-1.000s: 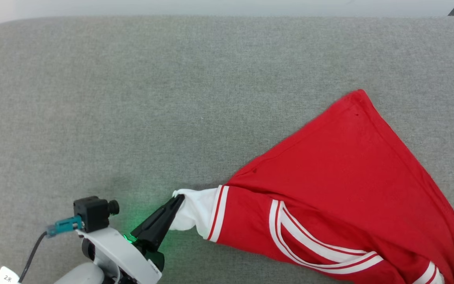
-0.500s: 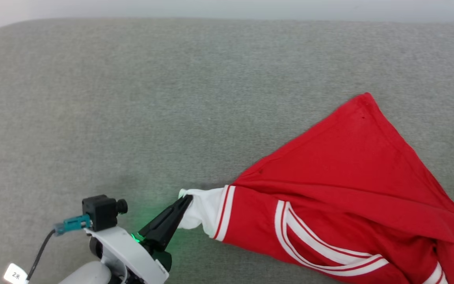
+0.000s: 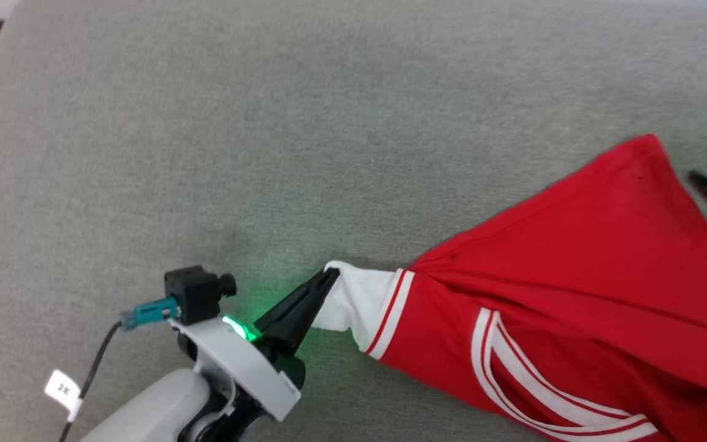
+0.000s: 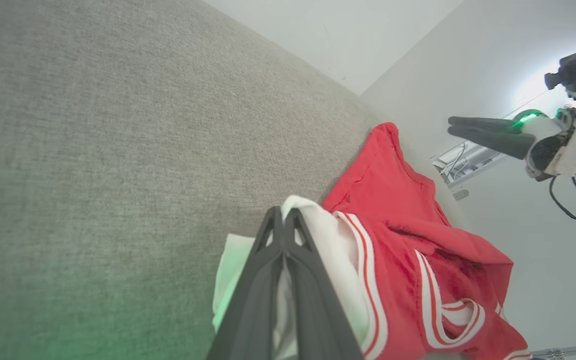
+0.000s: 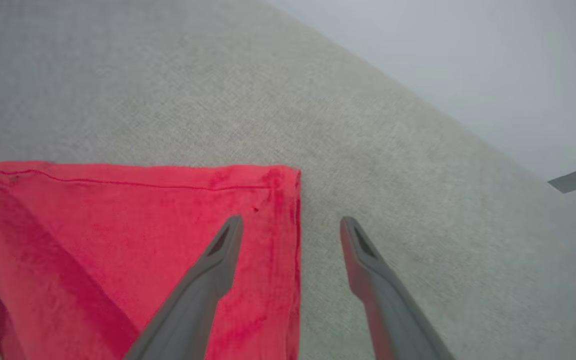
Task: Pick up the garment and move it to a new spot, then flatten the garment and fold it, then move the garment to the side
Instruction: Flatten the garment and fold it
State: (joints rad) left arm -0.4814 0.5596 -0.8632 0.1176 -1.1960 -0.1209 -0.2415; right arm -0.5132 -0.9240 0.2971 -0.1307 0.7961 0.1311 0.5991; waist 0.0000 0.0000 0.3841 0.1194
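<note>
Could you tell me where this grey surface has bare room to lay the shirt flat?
Bare: the grey surface beyond and left of the left gripper. Crowded: near right, where the garment lies, sleeve pinched, open right gripper at its far corner.

Light is soft, even and bright. The grey surface (image 3: 206, 123) carries almost no shadow, only a faint dark band along the shirt (image 3: 574, 264) edge just past my left jaws. A green lamp (image 3: 238, 328) at their base throws a green pool on the surface around them, and it tints the surface left of them in my left wrist view. In that view white glare blooms on the wall (image 4: 468, 60), far right of the jaws. The head view is slightly smeared, worst far right of my left jaws. My right wrist view is hazy. My right jaws are out of focus there, and the blur is heaviest up and left of them.
</note>
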